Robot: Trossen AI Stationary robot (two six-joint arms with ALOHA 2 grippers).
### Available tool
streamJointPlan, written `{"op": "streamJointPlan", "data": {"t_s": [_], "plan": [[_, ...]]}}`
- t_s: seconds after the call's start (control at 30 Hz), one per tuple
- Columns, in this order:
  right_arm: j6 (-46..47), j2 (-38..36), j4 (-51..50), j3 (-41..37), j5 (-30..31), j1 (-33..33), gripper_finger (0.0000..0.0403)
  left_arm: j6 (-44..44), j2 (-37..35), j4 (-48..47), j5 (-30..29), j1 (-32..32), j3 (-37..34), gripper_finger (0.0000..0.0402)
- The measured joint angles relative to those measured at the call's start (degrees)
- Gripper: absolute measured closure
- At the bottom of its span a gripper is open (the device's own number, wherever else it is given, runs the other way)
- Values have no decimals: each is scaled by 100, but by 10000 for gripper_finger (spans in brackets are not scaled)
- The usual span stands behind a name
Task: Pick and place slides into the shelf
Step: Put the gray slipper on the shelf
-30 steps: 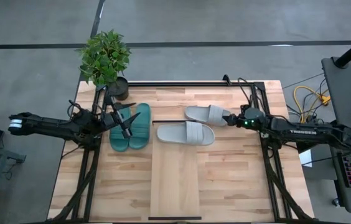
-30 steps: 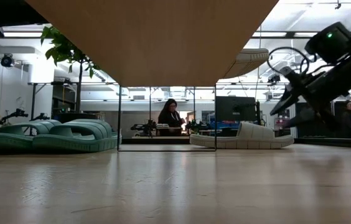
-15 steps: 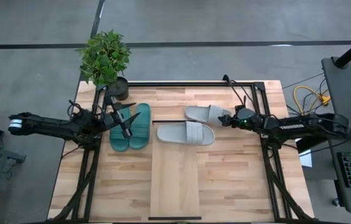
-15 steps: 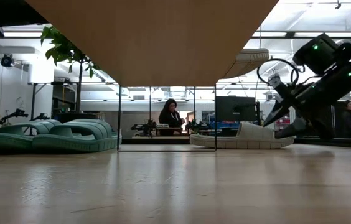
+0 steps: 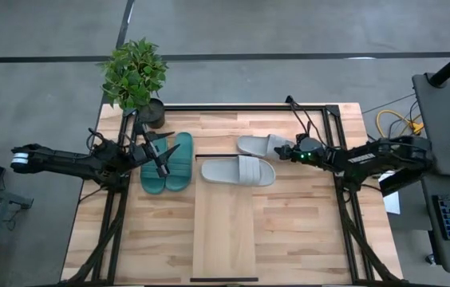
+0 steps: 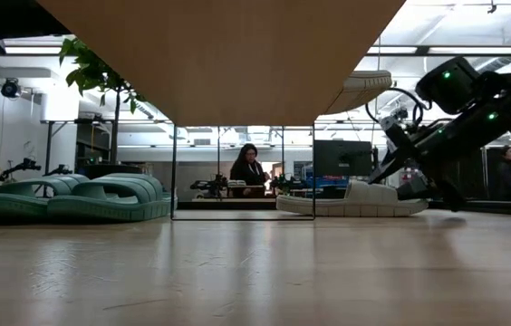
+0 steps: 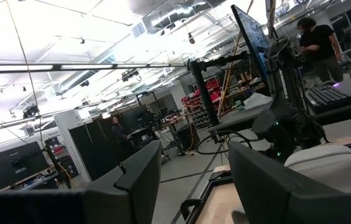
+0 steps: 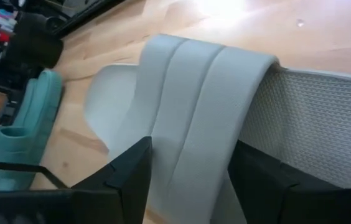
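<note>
One light grey slide lies on the tabletop at the far right. My right gripper stands open at its strap, one finger on each side, slanting down from the table's right. The other grey slide lies across the far end of the shelf, its sole overhanging the shelf's right edge. Two teal slides rest side by side on the tabletop left of the shelf. My left gripper hovers open over them, holding nothing. My right gripper has its two fingers astride the grey slide's strap, lying across it and coming slanting down from the table's right. The strap fills the gap between them; I cannot tell whether the fingers touch it. The slide lies flat on the tabletop.
A potted plant stands at the far left corner. The shelf rides above the tabletop on thin dark uprights. Black frame rails run along the far edge. People and desks show in the room beyond the table.
My right gripper has come down and toward the table's left, onto the far grey slide, and its fingers now stand astride the strap. The slides have stayed where they were.
</note>
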Motion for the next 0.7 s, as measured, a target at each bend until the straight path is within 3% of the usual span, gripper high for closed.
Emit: {"op": "streamJointPlan", "data": {"t_s": [0.2, 0.47, 0.7], "plan": [[29, 634, 717, -3, 61, -1, 263, -2, 0, 1, 0, 0, -2, 228], [-260, 669, 766, -14, -48, 1, 383, -2, 0, -3, -2, -1, -17, 228], [-419, 192, 648, -119, -113, 3, 392, -2, 2, -7, -2, -1, -49, 228]]}}
